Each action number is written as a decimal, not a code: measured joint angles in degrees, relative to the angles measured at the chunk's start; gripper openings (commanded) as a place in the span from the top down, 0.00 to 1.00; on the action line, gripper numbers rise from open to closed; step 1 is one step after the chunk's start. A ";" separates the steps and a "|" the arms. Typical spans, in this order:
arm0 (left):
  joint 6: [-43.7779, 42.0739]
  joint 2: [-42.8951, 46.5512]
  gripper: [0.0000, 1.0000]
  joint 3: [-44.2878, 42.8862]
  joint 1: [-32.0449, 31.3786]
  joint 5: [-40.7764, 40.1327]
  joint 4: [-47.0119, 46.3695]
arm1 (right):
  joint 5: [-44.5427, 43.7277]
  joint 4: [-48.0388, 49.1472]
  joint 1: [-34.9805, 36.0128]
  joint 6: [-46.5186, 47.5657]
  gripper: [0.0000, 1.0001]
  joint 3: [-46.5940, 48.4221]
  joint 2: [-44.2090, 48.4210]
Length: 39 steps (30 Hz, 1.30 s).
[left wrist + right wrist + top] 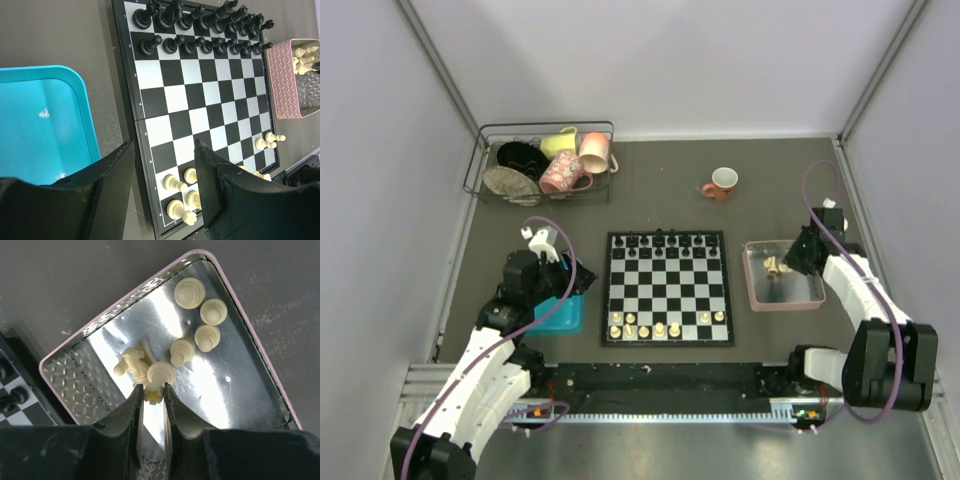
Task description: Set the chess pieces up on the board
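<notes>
From above, the flat square black-and-white chequered board (667, 288) lies mid-way across the dark grey table (650, 190). Tiny black figures (665, 241) line its far rows, and a few tiny cream-white chess pieces (665, 326) stand on its near rows. The other cream ones are well apart from it in the shallow pink metal tray (786, 303) on the right. That is evidently why the right gripper (786, 260) dips into that tray, while the left gripper (542, 240) hangs over the turquoise plastic tray (560, 318) beside the board's left edge. In the left wrist view, the left gripper (164, 150) has its jaws roughly half apart with nothing between them, parked clear of the work by the look of it. Beyond it the cream-white chess pieces (172, 182) on the board (200, 110) stand on their feet, long axes straight up, facing the black ranks. In the right wrist view, the right gripper (151, 390) has its jaws at a narrow slit. One round-topped cream piece (160, 374) has its end between the tips, seemingly pinched for carrying to the board. Its long axis appears to run along the fingers, away from the camera, though I cannot tell head from foot. A knight-shaped piece (129, 364) lies on its side touching it. Four loose cream pieces (207, 336) sit further into the pink metal tray (70, 375).
</notes>
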<state>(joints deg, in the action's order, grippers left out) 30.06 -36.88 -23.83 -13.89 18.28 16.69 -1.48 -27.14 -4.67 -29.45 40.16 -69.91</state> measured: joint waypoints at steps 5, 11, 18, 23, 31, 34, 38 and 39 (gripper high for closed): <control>0.00 0.00 0.44 0.00 0.00 0.13 0.00 | 0.57 -3.43 0.00 0.96 1.00 1.84 6.08; 0.00 0.00 0.44 0.00 0.00 0.13 0.00 | 2.54 -7.10 6.56 1.36 1.00 8.15 10.69; 0.00 0.00 0.44 0.00 0.00 0.15 0.00 | 3.67 -10.95 28.70 0.39 1.00 10.64 13.64; 0.00 0.00 0.44 0.02 0.00 0.33 0.00 | 1.22 -17.09 41.83 -3.50 1.00 10.67 17.84; 0.00 0.02 0.44 0.02 0.00 0.35 0.00 | -6.27 -22.36 59.06 -13.09 1.00 7.74 21.35; 0.00 0.02 0.44 0.02 0.00 0.35 0.00 | -8.98 -23.32 63.89 -16.68 1.00 4.63 20.41; 0.00 0.02 0.44 0.02 0.00 0.35 0.02 | -11.67 -23.96 67.04 -20.74 1.00 1.16 19.21; 0.00 0.02 0.44 0.02 0.00 0.35 0.02 | -12.28 -23.91 67.28 -21.70 1.00 0.33 19.12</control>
<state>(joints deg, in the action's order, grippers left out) 30.06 -36.86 -23.81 -13.89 18.63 16.71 -13.76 -51.05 62.61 -51.16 40.49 -50.78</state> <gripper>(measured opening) 0.556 0.167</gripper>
